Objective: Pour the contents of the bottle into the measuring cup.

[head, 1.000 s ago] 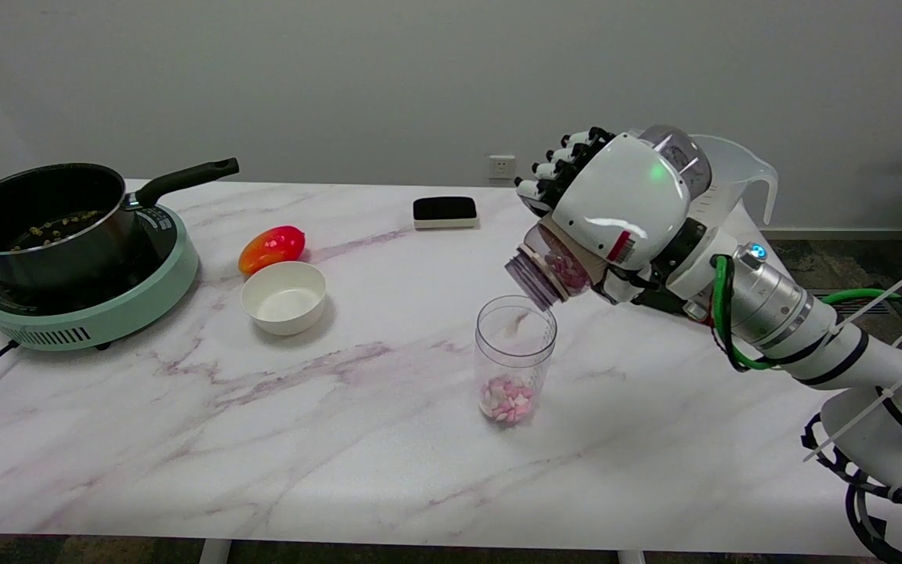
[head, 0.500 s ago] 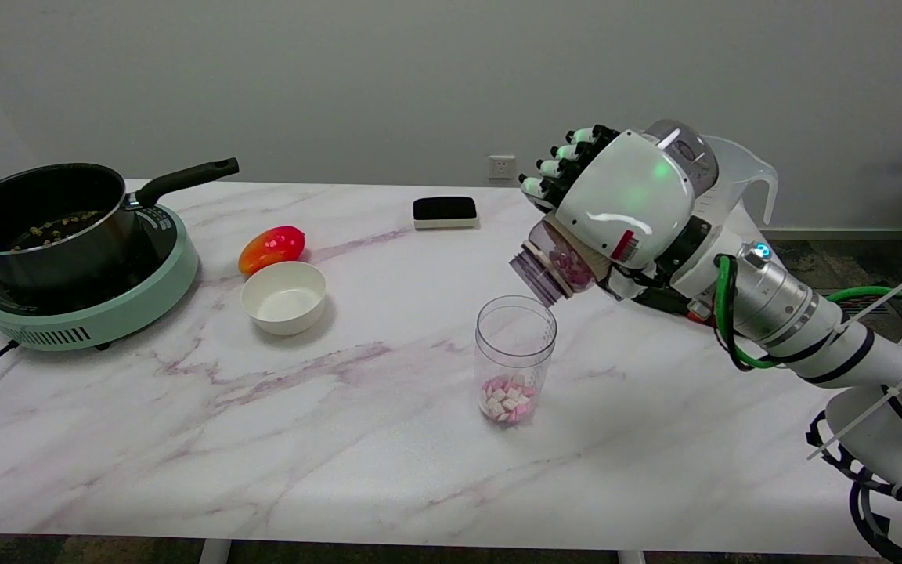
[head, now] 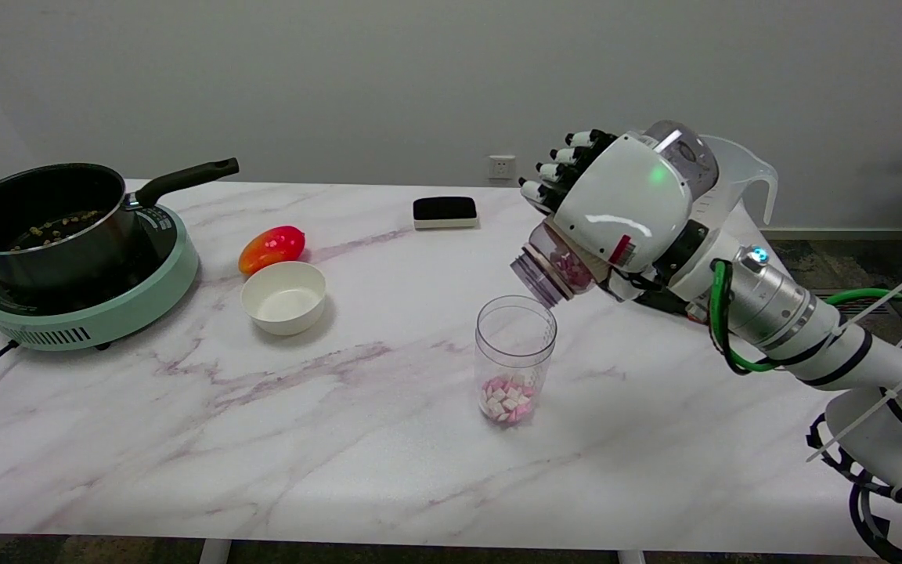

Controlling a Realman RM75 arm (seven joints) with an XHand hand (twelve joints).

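I am gripping one bottle (head: 549, 270) in my right hand (head: 615, 207), tilting its mouth down-left; one measuring cup (head: 515, 359) is standing just below it, holding pink-and-white pieces (head: 506, 398).

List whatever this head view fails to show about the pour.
- Bottle: the right hand covers most of it, so how much is left inside is hidden.
- Jug behind the hand: mostly blocked, contents not visible.
- Measuring cup: its graduation marks are too small to read.
- Pan: the bits inside are too small to identify.
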